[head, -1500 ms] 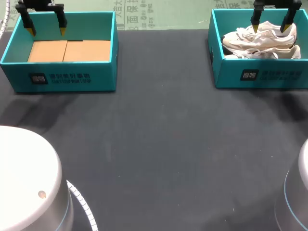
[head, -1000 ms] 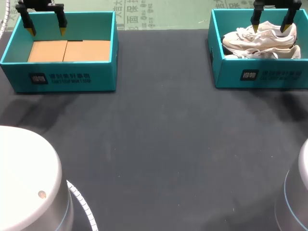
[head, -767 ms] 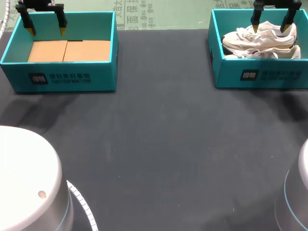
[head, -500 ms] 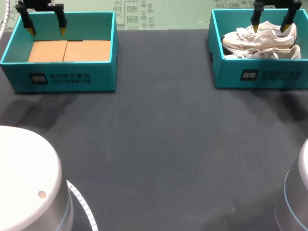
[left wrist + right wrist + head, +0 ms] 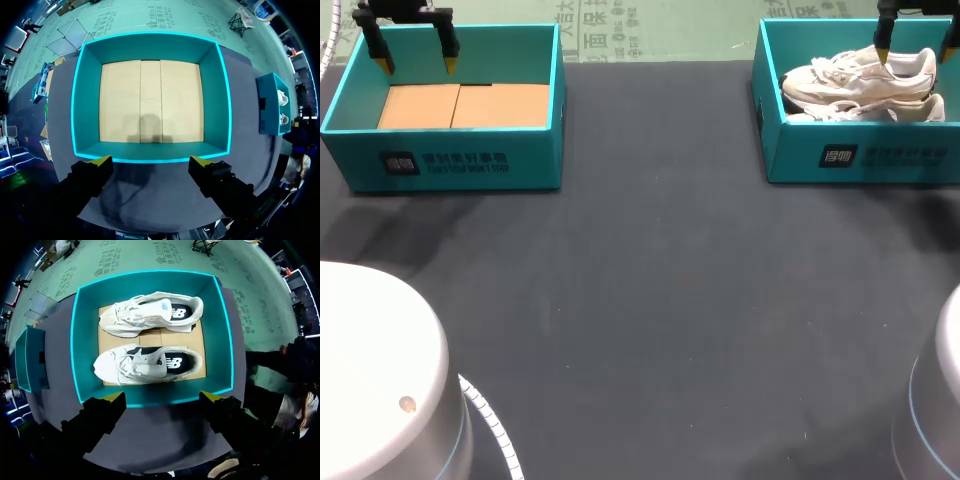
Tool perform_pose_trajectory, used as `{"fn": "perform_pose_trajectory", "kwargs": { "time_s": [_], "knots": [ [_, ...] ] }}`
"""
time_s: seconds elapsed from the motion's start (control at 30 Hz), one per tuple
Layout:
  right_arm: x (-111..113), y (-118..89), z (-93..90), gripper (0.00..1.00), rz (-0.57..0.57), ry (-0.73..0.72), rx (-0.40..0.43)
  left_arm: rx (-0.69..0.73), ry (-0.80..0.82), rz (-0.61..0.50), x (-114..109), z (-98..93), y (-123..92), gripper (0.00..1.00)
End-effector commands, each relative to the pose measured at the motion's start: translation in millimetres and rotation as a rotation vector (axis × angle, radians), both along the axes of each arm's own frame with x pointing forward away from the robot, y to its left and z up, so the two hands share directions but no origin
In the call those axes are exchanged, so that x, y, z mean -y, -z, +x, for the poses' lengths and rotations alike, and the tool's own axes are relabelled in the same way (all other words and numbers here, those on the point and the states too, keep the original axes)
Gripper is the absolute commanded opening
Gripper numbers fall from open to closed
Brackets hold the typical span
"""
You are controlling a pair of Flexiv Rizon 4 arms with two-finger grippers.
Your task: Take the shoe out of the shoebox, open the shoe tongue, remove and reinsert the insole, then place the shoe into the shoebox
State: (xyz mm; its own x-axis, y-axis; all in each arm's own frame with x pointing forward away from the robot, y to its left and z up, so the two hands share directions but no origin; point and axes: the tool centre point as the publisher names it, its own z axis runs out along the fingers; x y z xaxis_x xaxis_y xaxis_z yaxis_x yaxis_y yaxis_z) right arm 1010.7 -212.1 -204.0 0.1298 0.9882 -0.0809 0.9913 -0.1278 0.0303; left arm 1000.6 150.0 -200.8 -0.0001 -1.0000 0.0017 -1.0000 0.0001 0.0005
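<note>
Dark table (image 5: 660,300) carrying two teal boxes. Over right shoebox (image 5: 152,282), right gripper (image 5: 162,397) hovering wide open, gripping nothing. Two white shoes (image 5: 147,365) lying side by side inside. Over left box (image 5: 150,42), left gripper (image 5: 150,161) hanging wide open, touching nothing.

A teal box (image 5: 535,155) with a tan cardboard floor (image 5: 460,105) sat on the dark table (image 5: 670,300), far left.

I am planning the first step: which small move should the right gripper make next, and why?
Probably lower the open right gripper into the teal cardboard shoebox, toward the nearer white sneaker: it hovers above the box, and both sneakers lie inside, untouched.
</note>
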Motion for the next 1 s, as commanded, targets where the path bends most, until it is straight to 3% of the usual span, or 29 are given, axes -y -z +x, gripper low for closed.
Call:
{"fn": "perform_pose_trajectory", "kwargs": {
  "time_s": [0.03, 0.53, 0.6, 1.0],
  "knots": [
    [15, 6, -7.0, 1.00, -0.002, 0.011, 0.016, 0.000, 0.000, 0.001, 0, -0.2, -1, 1.00],
    [58, 36, -4.8, 1.00, -0.039, 0.046, 0.017, 0.000, 0.000, 0.001, 0, -0.2, -1, 1.00],
    [60, 41, -1.9, 0.93, -0.040, 0.041, 0.019, 0.000, 0.000, 0.001, 0, -0.2, -1, 1.00],
    [74, 62, 17.4, 0.80, -0.035, 0.004, 0.040, 0.000, 0.000, 0.001, 0, -0.2, -1, 1.00]
  ]
}}
